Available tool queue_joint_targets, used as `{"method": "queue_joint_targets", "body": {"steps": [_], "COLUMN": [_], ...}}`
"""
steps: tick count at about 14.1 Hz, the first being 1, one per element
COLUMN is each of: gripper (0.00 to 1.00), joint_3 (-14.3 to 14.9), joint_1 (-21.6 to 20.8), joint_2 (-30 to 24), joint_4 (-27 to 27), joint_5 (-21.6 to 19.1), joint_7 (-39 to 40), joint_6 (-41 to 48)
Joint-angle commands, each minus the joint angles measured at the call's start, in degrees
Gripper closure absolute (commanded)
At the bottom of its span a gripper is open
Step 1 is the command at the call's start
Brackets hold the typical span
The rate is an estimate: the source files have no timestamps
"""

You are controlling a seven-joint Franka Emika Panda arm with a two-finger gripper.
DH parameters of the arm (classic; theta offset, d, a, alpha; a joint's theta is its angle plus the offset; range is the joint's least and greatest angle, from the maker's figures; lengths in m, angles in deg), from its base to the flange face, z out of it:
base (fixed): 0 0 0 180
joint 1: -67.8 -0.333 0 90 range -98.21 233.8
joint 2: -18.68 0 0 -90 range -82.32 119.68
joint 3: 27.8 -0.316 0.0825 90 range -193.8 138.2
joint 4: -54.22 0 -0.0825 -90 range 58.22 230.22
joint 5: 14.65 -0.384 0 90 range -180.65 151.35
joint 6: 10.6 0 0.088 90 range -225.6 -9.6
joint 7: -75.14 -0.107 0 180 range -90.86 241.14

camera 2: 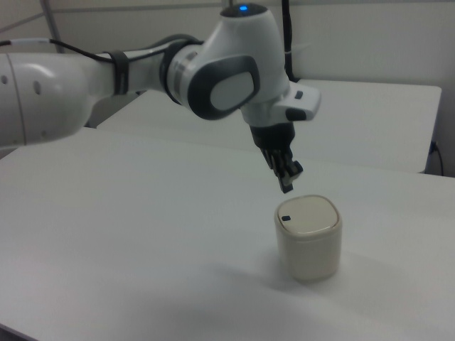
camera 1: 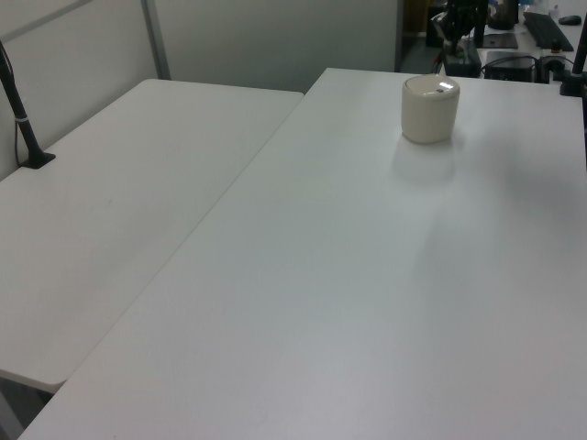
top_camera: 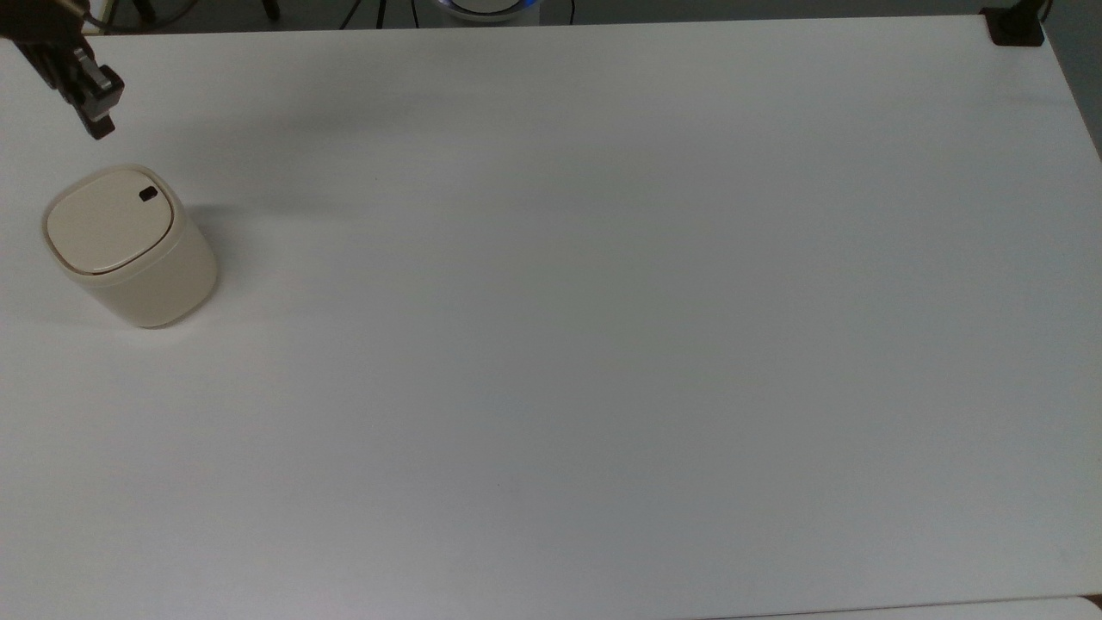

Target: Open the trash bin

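Black and pointing downward, the end effector [camera 2: 287, 183] hangs in the air just above the trash bin [camera 2: 308, 237], near the middle of the right view; whether its fingers are parted or closed I cannot tell. In the top view it sits at the upper left [top_camera: 96, 120], apart from the bin [top_camera: 129, 247]. The bin's lid [top_camera: 109, 221] lies flat and closed, black button [top_camera: 147, 194] at its rim. White bench [top_camera: 603, 344] underneath.
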Motion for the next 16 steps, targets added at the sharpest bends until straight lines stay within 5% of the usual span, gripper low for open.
{"method": "queue_joint_targets", "body": {"steps": [1, 11, 16], "gripper": [1.00, 1.00, 0.97], "joint_3": [-0.12, -0.12, -0.99], "joint_1": [-0.01, 0.60, -0.19], "joint_2": [3.77, 8.88, -1.72], "joint_4": [0.44, 1.49, 0.71], "joint_5": [0.91, 1.70, 1.18], "joint_7": [-1.03, -0.24, 0.89], "joint_6": [-4.81, -6.93, 3.57]}}
